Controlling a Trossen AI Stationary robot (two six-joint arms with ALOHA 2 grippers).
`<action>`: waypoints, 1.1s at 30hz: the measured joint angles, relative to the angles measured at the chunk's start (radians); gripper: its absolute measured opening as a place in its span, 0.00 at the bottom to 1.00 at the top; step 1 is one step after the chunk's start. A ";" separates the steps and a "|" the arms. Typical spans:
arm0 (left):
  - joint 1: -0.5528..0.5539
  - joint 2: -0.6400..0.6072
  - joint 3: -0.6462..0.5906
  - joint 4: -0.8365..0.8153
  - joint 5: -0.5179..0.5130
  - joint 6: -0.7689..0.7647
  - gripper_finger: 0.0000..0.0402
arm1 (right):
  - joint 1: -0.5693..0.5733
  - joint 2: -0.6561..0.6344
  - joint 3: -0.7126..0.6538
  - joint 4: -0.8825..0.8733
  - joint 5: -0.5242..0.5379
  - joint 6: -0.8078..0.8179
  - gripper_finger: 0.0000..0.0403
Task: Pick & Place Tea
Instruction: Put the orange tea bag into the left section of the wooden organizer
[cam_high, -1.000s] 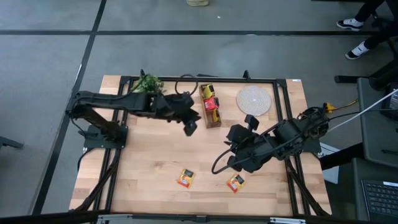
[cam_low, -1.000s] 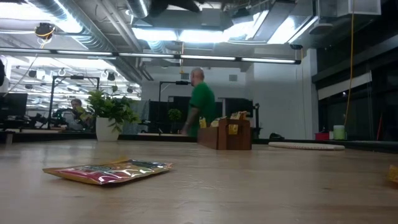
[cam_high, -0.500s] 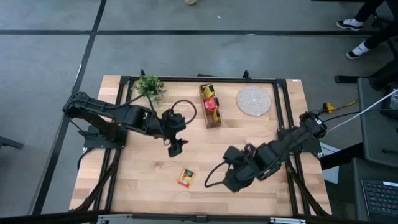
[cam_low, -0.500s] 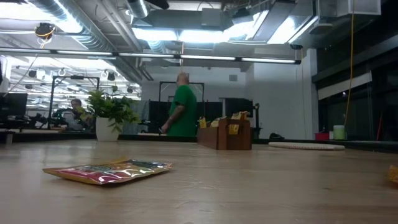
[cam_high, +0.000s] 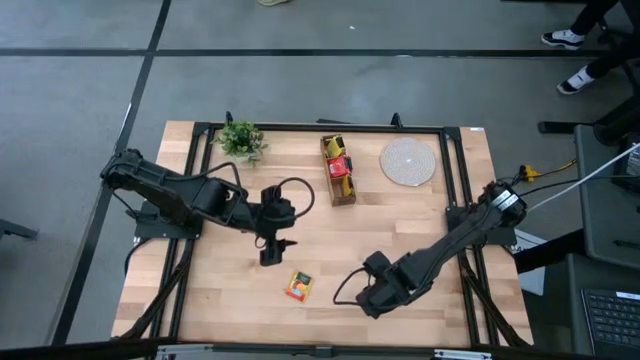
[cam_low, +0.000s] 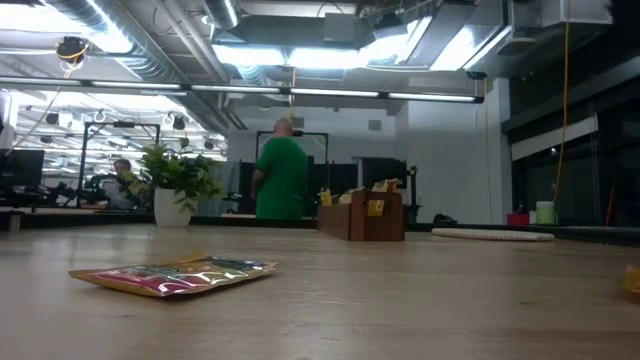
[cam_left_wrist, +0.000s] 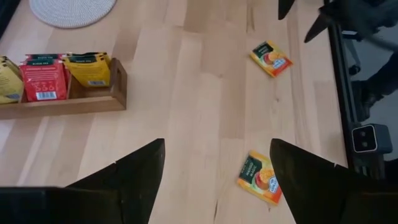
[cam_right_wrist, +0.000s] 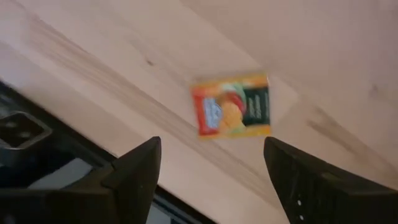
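Beyond my table the room opens into a workshop: exposed ducts and long bright ceiling lights (cam_low: 330, 50), dark glazing on one side. A person in a green top (cam_low: 282, 178) stands far from my fingers. The floor (cam_high: 300, 90) is grey, crossed by dark lines, perhaps tape.

Left gripper (cam_high: 268, 257) swings away from the wooden tea rack (cam_high: 339, 170) toward six o'clock, jaws now wide. Right gripper (cam_high: 366, 300) drops the same way, spread, covering the right orange sachet (cam_right_wrist: 232, 106). Green-shirted person (cam_low: 281, 178) drifts toward nine o'clock.
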 joint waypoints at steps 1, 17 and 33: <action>0.000 0.000 0.000 0.000 0.001 0.000 0.71 | 0.003 0.000 -0.023 0.015 -0.020 0.014 0.71; 0.001 0.000 0.000 0.000 0.000 0.018 0.71 | 0.007 0.000 -0.272 0.170 -0.103 0.048 0.71; 0.002 0.001 0.000 -0.001 -0.080 0.018 0.70 | 0.006 0.015 -0.352 0.279 -0.160 0.098 0.71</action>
